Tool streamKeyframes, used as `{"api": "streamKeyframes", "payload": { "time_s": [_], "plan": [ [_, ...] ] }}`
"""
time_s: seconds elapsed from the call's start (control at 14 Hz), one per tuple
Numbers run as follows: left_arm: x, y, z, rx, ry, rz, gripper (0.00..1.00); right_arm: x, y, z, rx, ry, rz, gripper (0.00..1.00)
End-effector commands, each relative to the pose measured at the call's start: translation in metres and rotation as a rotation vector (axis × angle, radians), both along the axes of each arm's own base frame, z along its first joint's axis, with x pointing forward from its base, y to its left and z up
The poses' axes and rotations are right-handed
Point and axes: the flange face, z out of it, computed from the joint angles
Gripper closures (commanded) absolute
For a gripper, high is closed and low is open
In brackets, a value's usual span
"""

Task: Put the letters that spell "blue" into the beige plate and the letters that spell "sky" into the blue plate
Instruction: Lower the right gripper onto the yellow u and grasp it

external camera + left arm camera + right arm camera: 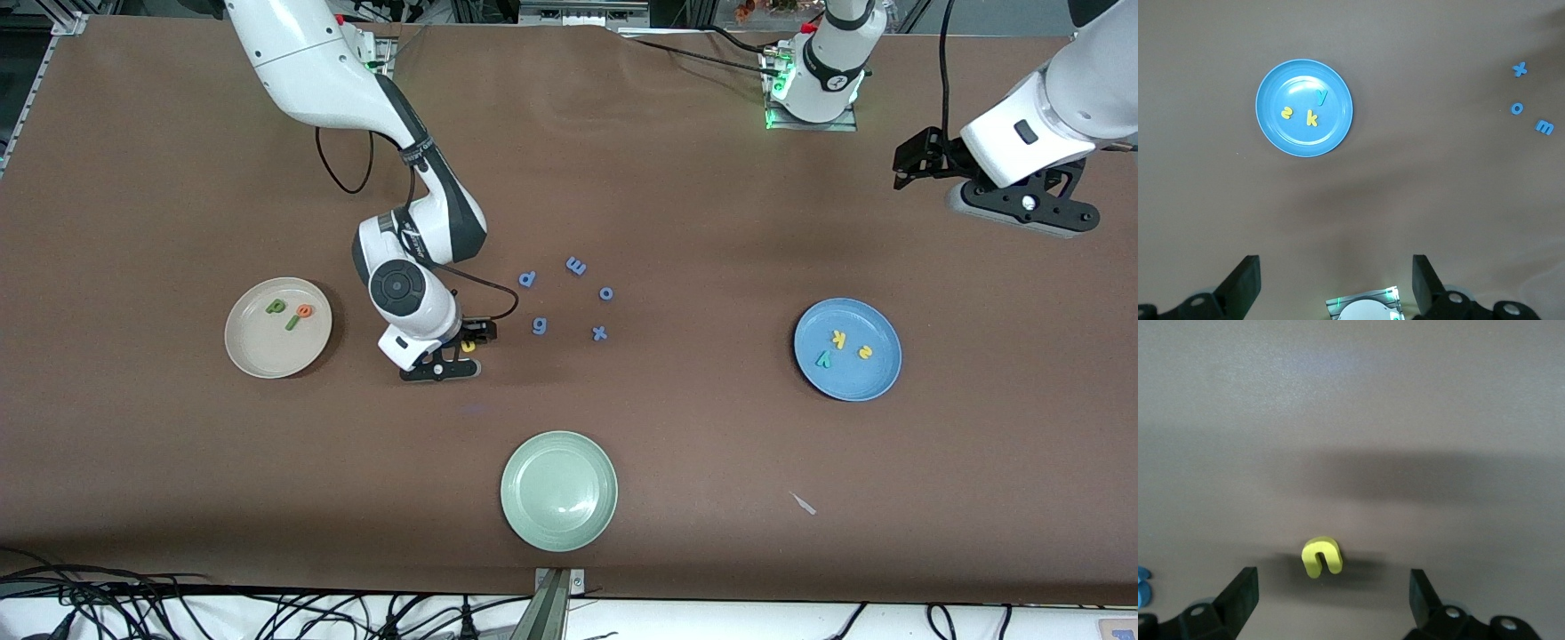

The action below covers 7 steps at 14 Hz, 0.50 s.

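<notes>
The right gripper (462,348) was seen low over the brown bench (676,178), between the beige plate (253,351) and a loose group of blue-purple letters (569,298). Its jaws were spread wide, with nothing gripped. The yellow u (1321,557) lay flat on the bench between the two open fingers (1238,597), touched by neither of them; in the front view only a sliver of it could be made out under the gripper.

Three of the letters of "blue" were found in the beige plate, which stood toward the right arm's end of the bench: the green b (276,307), the green l (292,323) and the orange e (305,311), close together and near the plate's middle.

The blue plate (876,378) stood toward the left arm's end of the bench, and all three letters of "sky" were held in it: the yellow k (837,338), the yellow s (865,352) and the teal y (824,359), lying apart from one another.

The left gripper (907,167) was held up in the air, waiting, over bare bench at the left arm's end. Its jaws were also fully apart and empty, as was shown in the left wrist view.

A pale green plate (533,520) with nothing in it was placed nearer the front camera than the blue-purple letters.
</notes>
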Motion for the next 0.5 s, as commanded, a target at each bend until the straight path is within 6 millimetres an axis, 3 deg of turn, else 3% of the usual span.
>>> {"api": "streamKeyframes", "payload": {
  "time_s": [0.0, 0.21, 0.43],
  "plan": [
    [0.006, 0.005, 0.012, -0.011, -0.022, 0.015, 0.00, 0.002, 0.009, -0.005, 0.025, -0.004, -0.008, 0.05],
    [0.008, 0.015, 0.018, -0.007, -0.040, 0.031, 0.00, -0.001, 0.015, -0.016, 0.025, -0.011, 0.001, 0.16],
    [0.009, 0.013, 0.019, -0.009, -0.047, 0.032, 0.00, -0.001, 0.015, -0.016, 0.026, -0.011, -0.001, 0.43]
  ]
}}
